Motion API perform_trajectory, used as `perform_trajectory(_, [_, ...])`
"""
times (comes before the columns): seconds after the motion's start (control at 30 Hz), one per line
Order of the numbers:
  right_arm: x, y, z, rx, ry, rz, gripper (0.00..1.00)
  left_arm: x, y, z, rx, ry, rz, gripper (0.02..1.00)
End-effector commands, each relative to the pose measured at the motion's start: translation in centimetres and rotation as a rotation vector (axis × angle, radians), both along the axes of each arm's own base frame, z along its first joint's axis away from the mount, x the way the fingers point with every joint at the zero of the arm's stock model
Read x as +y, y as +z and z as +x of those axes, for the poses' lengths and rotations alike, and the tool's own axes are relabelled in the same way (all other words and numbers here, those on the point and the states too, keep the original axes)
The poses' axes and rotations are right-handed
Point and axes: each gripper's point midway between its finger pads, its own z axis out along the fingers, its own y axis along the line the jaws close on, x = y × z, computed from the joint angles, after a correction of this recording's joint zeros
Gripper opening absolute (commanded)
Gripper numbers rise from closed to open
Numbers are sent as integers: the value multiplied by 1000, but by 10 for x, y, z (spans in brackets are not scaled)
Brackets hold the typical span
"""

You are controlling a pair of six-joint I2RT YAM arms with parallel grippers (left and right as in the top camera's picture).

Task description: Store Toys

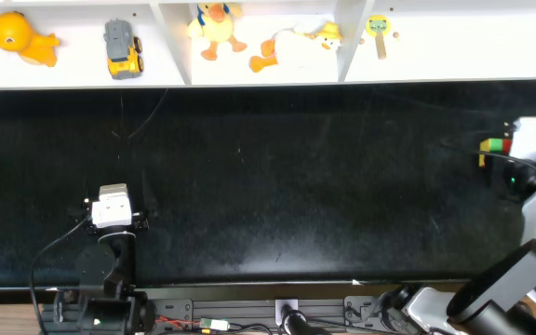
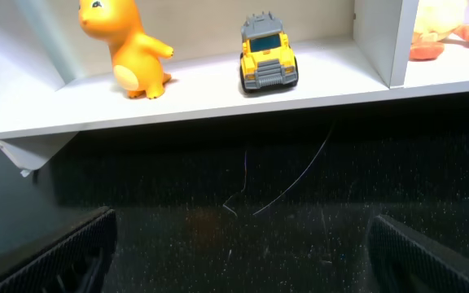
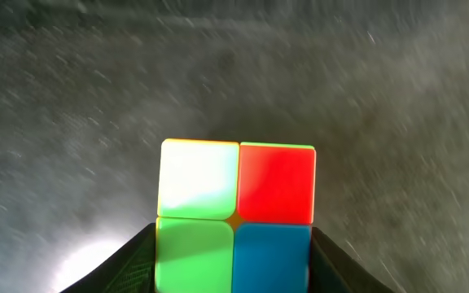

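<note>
- My right gripper (image 3: 233,246) is pinching the colour cube (image 3: 236,216), one finger on each side of it; the faces I see are white, red, green and blue.
- From above, the cube sits at the far right of the black table (image 1: 296,186), short of the white shelf (image 1: 249,86) and well apart from the toys in it.
- My left gripper (image 2: 238,252) is spread wide with nothing between its fingers, raised over the table near the left arm's base.
- Its wrist camera faces the shelf's left bay, where an orange figure (image 2: 129,49) and a yellow truck (image 2: 269,53) stand side by side, apart.
- In the middle bay I see a plush duck (image 1: 217,28) upright and a second duck (image 1: 296,45) lying down.
- A green toy (image 1: 378,33) is in the right bay.
</note>
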Motion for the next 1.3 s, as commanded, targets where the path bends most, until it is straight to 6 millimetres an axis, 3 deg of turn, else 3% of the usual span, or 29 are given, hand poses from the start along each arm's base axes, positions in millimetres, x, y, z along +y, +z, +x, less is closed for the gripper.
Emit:
perform_trajectory(0.03, [14,18,14,-45,-3,-16,292,-3,0,0,-3,-19,12,998])
perform_trajectory(0.87, [21,126,80,-303,-16,-83,253,-3,0,0,-3,-19,13,998])
perform_trajectory(1.3, [42,144,136,-342,27,-28,253,-4,0,0,-3,-19,12,996])
